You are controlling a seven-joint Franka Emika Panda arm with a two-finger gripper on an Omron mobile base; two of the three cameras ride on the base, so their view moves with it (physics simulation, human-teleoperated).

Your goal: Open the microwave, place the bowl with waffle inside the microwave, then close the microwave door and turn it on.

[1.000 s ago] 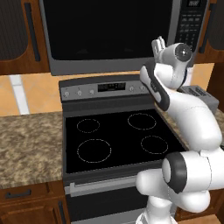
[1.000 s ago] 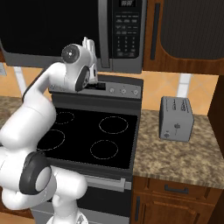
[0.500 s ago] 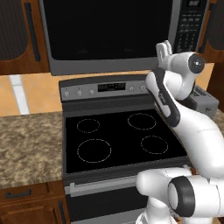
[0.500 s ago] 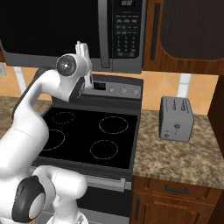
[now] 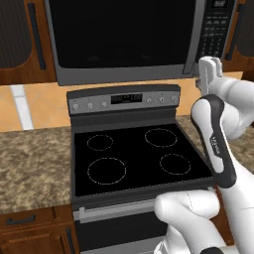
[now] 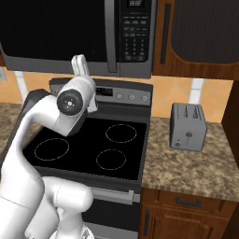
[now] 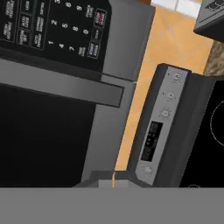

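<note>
Backing away with closed, empty gripper (image 5: 211, 67) raised just below the lower right corner of the shut microwave door (image 5: 124, 37), near its handle (image 6: 111, 35). Turning-on step judged in hand; next called for pressing the start button with closed fingers.

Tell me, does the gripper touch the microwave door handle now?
Apart. In the right base view the gripper, jaws shut, stands left of the microwave door handle with dark door glass between them.
</note>
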